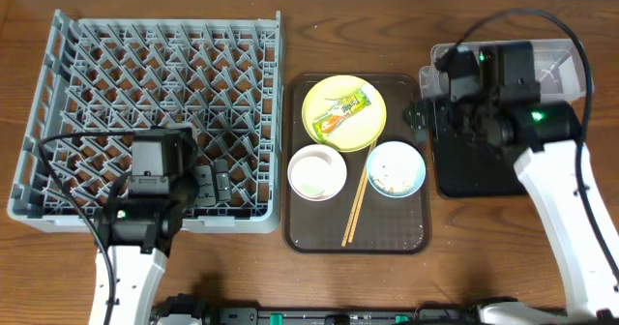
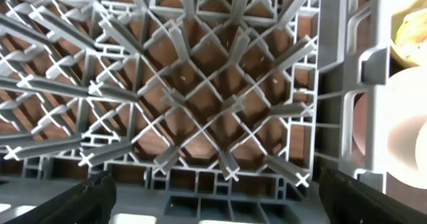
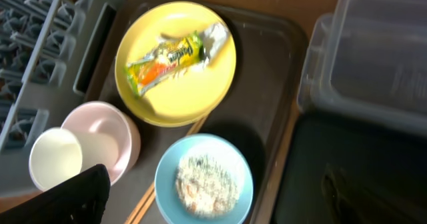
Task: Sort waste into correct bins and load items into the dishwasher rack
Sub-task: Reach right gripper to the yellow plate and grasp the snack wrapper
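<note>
While both pincers stand apart and empty, left gripper (image 2: 213, 194) hangs over the dishwasher rack (image 1: 145, 83), right gripper (image 1: 426, 120) over the brown tray's right edge. Likely first step: wrapper (image 3: 175, 57) off the yellow plate (image 3: 187, 97). Pinch its crimped end, lift straight up, plate undisturbed. Wrapper print is orange; lettering unreadable.

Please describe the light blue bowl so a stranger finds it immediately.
Right of the grey rack lies a brown tray. The light blue bowl sits in its right half, beside the chopsticks. It is the only blue dish and holds white rice-like scraps.
</note>
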